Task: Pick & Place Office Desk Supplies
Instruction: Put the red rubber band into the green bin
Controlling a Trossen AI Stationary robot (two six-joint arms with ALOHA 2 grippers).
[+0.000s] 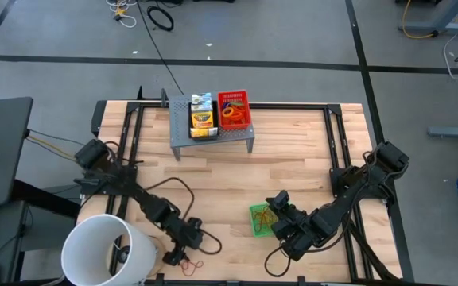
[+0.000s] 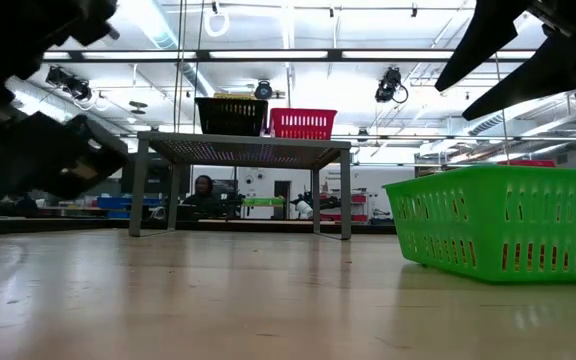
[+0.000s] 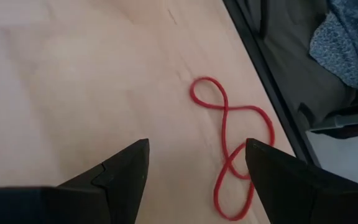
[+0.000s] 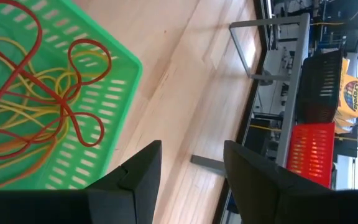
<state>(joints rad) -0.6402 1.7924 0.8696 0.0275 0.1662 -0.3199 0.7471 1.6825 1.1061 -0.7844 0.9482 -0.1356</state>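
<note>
I have the left gripper [image 3: 194, 180] spread wide over a red rubber band [image 3: 235, 146] lying twisted on the wooden table [image 1: 237, 179] near its front edge — nothing held. The right gripper [image 4: 191, 174] hangs open and empty just beside the green tray [image 1: 260, 220] of red and yellow bands [image 4: 30, 112]. On the riser [image 1: 213, 137] — the red tray [image 1: 234, 109] and crayon box [image 1: 203, 117].

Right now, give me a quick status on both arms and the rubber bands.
Left gripper open over a red rubber band on the table's near edge. Right gripper open beside the green tray of bands. Nothing in the way.
</note>
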